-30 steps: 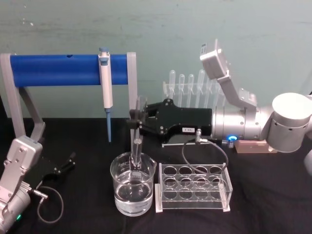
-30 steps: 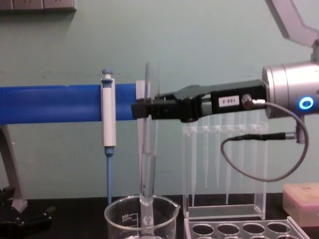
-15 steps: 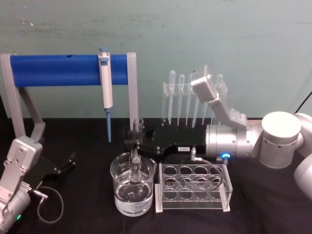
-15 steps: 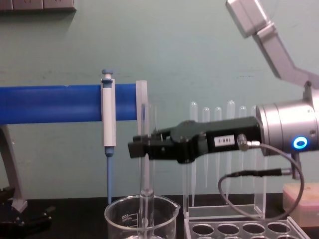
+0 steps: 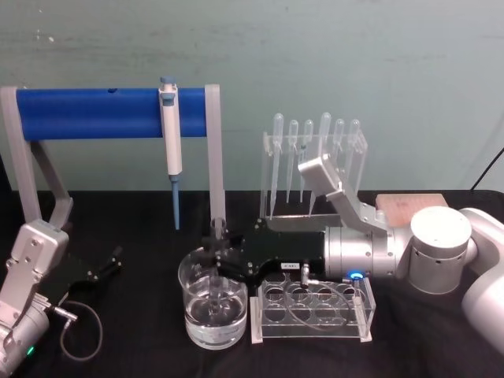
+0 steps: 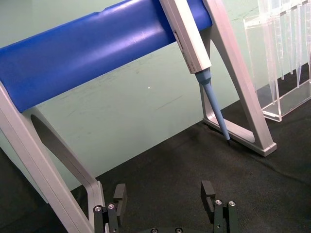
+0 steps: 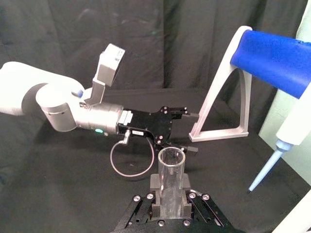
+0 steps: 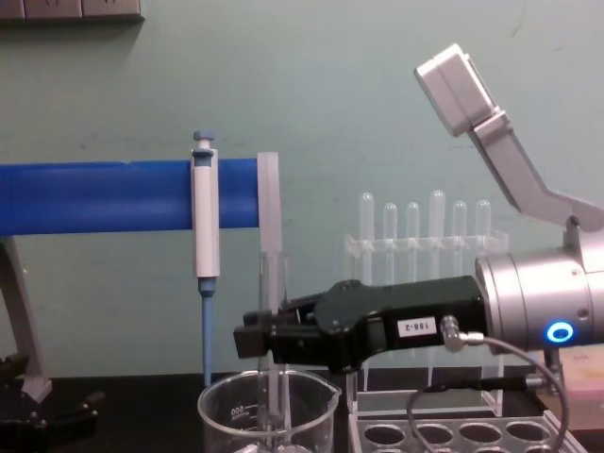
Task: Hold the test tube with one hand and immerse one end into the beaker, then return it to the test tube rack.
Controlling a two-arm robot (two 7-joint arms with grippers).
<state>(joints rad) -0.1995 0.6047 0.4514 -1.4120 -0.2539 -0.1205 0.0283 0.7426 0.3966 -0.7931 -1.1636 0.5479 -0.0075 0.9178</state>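
While the right gripper (image 8: 253,340) clamps the test tube (image 8: 272,283) upright, the tube's lower end reaches down inside the beaker (image 8: 226,413), just beside the rack (image 5: 315,324). Off to the left, the left gripper (image 6: 165,198) rests low by the table, fingers spread and holding nothing.

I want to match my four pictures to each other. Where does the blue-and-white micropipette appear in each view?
Head view: micropipette upper left of centre, behind the beaker.
Chest view: micropipette left of centre.
Left wrist view: micropipette slanting beside the stand's leg.
Right wrist view: micropipette hanging below the blue bar.
Shared landmark: the blue bar it hangs on.
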